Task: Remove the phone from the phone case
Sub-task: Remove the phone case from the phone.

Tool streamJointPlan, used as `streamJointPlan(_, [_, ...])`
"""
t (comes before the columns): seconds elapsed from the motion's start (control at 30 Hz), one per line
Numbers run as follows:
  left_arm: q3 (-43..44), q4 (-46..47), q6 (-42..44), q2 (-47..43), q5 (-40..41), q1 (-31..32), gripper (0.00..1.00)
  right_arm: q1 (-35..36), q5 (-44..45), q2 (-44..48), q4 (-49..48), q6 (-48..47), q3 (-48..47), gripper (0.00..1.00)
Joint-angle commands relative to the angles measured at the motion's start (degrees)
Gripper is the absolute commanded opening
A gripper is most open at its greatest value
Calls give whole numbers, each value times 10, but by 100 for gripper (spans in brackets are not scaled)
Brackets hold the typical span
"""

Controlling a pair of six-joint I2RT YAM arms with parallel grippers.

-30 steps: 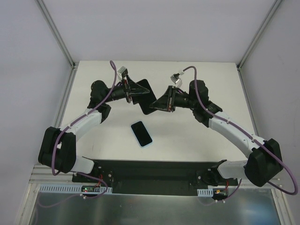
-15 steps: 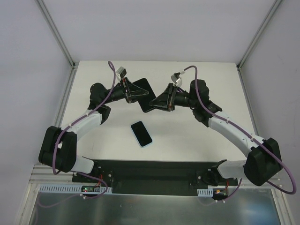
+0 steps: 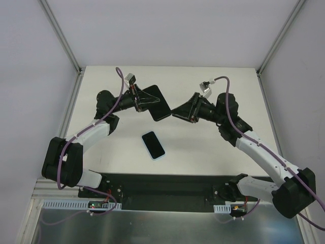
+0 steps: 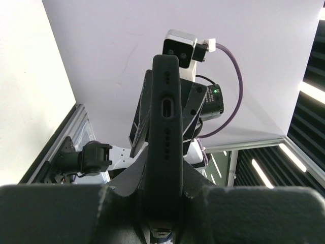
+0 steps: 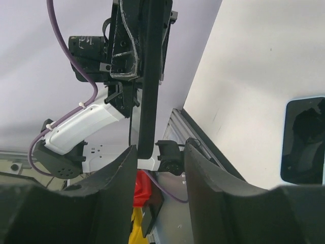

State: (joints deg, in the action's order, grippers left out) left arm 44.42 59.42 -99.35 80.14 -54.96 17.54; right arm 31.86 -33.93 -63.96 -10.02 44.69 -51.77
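Note:
The phone (image 3: 153, 145), dark-screened with a pale blue edge, lies flat on the white table in front of both arms; it also shows in the right wrist view (image 5: 304, 140). My left gripper (image 3: 143, 99) is shut on the black phone case (image 3: 157, 102) and holds it in the air. In the left wrist view the case (image 4: 163, 112) stands edge-on between my left gripper's (image 4: 163, 173) fingers, port cutout showing. My right gripper (image 3: 175, 112) is open and empty, just right of the case. In the right wrist view my right gripper (image 5: 160, 152) faces the case's edge (image 5: 151, 76).
The white table (image 3: 213, 152) is walled by pale panels with metal rails at the left and right edges. A black base plate (image 3: 162, 185) runs along the near edge under the arm mounts.
My right gripper has let go of the case and drawn back to the right. My left gripper has closed on the case, tipped slightly. The phone has not moved.

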Motion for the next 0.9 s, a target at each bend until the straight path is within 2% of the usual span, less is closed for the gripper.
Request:
streamJointPlan(0.0, [22,60,-7,-34,7,-3,0,0,-33,-26,-138,79,29,43])
streamJointPlan(0.23, [26,54,-5,-34,6,-3,0,10,-44,-33,-196,111,36,41])
streamJointPlan(0.33, [27,56,-6,-36,7,-3,0,16,-45,-37,-200,116,31,31])
streamJointPlan(0.37, [28,56,-7,-37,7,-3,0,17,-43,-39,-206,118,31,22])
streamJointPlan(0.43, [29,56,-8,-38,7,-3,0,17,-42,-42,-224,135,39,10])
streamJointPlan(0.47, [30,57,-8,-37,6,-3,0,19,-42,-44,-253,143,42,1])
streamJointPlan(0.53, [32,57,-10,-38,6,-3,0,20,-44,-51,-302,180,58,1])
streamJointPlan(0.57, [31,56,-10,-37,6,-4,0,21,-44,-59,-369,195,65,1])
streamJointPlan(0.63, [30,57,-12,-34,6,-3,0,26,-42,-71,-445,238,80,1])
streamJointPlan(0.67, [29,59,-15,-30,9,-3,0,28,-42,-78,-535,253,83,1])
streamJointPlan(0.73, [22,86,-29,-23,9,-3,0,35,-43,-106,-617,275,83,1])
streamJointPlan(0.77, [22,105,-55,-10,10,-2,0,38,-43,-116,-696,296,79,1])
streamJointPlan(0.87, [17,183,-121,6,20,-1,0,53,-54,-152,-778,295,57,1])
